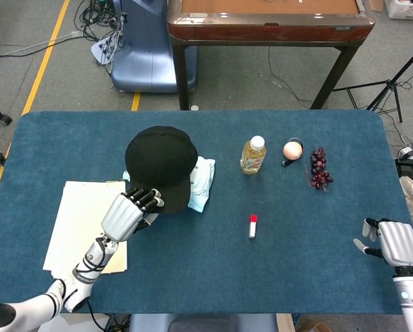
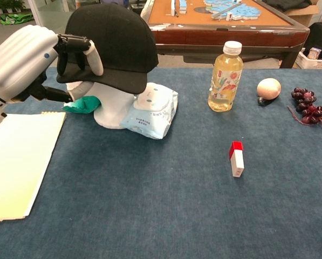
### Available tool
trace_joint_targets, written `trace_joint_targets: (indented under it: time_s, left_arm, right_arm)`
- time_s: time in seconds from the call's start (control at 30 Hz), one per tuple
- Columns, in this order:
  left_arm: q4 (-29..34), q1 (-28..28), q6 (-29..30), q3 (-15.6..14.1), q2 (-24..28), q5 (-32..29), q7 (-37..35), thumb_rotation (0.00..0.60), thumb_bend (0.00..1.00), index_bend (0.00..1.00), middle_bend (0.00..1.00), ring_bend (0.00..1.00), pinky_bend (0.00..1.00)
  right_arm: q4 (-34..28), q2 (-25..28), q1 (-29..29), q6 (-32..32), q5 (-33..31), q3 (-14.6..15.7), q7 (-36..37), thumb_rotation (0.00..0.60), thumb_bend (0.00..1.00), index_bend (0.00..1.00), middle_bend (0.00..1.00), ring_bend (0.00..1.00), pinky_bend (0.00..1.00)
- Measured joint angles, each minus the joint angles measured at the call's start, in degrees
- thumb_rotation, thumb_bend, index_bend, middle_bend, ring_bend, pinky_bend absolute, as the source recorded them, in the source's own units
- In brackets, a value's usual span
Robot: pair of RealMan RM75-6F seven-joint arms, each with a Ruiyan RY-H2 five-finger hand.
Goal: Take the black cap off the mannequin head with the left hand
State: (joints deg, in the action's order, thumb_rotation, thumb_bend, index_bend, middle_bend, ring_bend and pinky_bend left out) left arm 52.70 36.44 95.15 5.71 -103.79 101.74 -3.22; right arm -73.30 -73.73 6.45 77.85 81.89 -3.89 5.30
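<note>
The black cap sits tilted on the white mannequin head, its brim raised so the white head shows beneath it. My left hand grips the cap's brim, fingers over the top and thumb underneath. My right hand rests at the table's near right edge, far from the cap, holding nothing with its fingers apart; only the head view shows it.
A pack of wipes leans against the mannequin head. A green thing lies by its base. A pale folder lies under my left arm. To the right stand a bottle, a peach-coloured ball, grapes and a small red-and-white box.
</note>
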Motion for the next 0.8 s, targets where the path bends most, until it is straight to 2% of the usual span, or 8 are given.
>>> trace_joint_targets:
  time_s: [0.33,0.8]
  left_arm:
    - [-3.14,1.52,1.66,0.50,-1.10,0.57,-1.45,0.600,0.59,0.56,0.57,0.52,0.66]
    - [0.02,4.33,1.86,2.55,0.84,0.35,0.54,0.600,0.59,0.56,0.57,0.52,0.67]
  right_arm:
    - [0.12,0.01,0.03,-0.03,0.03,0.00,0.18,0.600,0.18,0.65,0.72,0.58,0.61]
    - [0.59,-0.38,0.35,-0.79,-0.09,0.10,0.22,0.600,0.18,0.65,0.72,0.58,0.61]
